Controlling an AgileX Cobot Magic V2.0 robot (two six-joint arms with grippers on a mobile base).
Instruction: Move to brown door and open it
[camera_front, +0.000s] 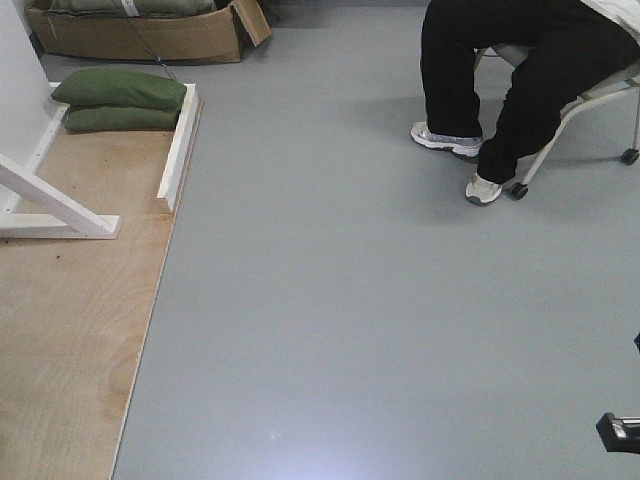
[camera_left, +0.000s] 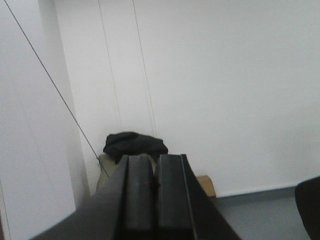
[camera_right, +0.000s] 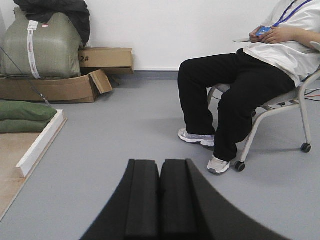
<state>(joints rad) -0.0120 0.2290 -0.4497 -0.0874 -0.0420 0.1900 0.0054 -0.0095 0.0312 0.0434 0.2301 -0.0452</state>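
Observation:
The brown door is out of view in every frame. My left gripper (camera_left: 154, 159) is shut and empty, its two black fingers pressed together, pointing at a white wall. My right gripper (camera_right: 160, 162) is shut and empty, held low over the grey floor. A small black part of the robot (camera_front: 620, 432) shows at the front view's right edge.
A plywood base (camera_front: 70, 320) with white wooden braces (camera_front: 178, 150) and green sandbags (camera_front: 120, 90) lies at left. A cardboard box (camera_front: 150, 35) stands behind it. A seated person (camera_right: 250, 75) on a wheeled chair (camera_front: 580, 110) is at right. Grey floor (camera_front: 330, 300) lies between.

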